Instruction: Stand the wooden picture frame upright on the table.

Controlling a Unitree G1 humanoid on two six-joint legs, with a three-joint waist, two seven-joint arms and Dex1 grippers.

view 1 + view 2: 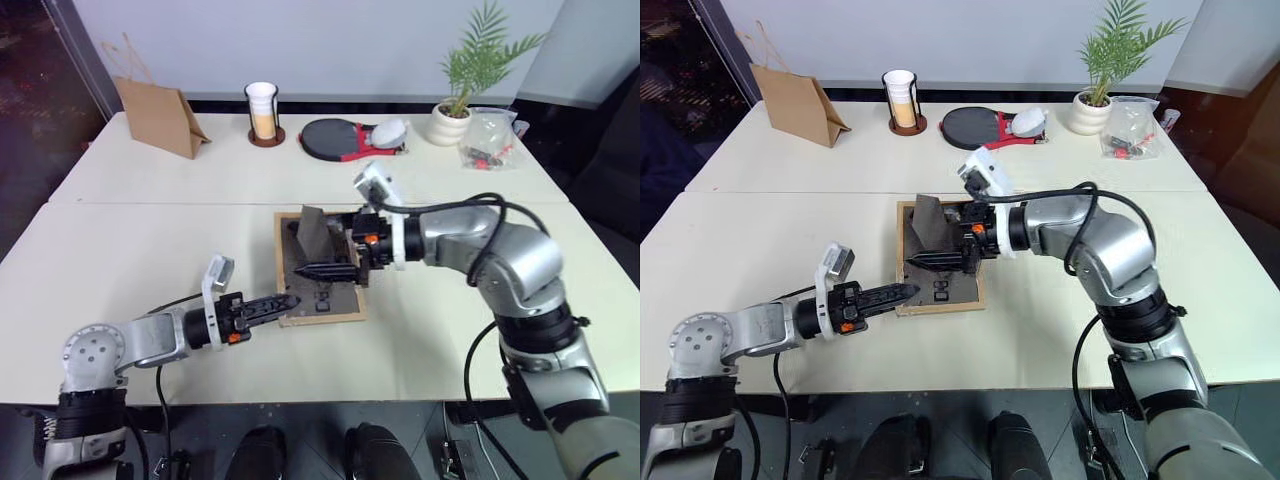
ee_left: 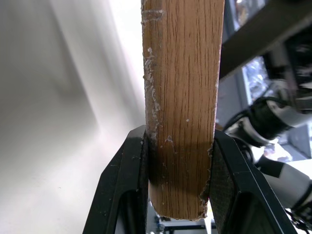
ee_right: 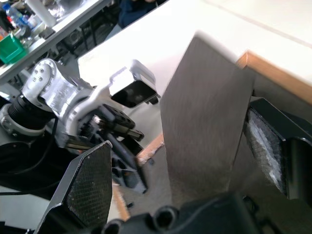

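Light, stiff wooden picture frame (image 1: pixel 318 268): left end effector (image 1: pixel 283 301) grips its 7 o'clock rim, right end effector (image 1: pixel 335 270) open around the fold-out stand (image 1: pixel 310 234).

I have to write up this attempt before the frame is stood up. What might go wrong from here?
The left pincer grips only the near edge of the wooden picture frame, which is back-up above the table; held from there, the frame may pivot or slip. The fold-out stand sits between the open right pincer's fingers; closing or pulling could fold it flat or drag the frame.
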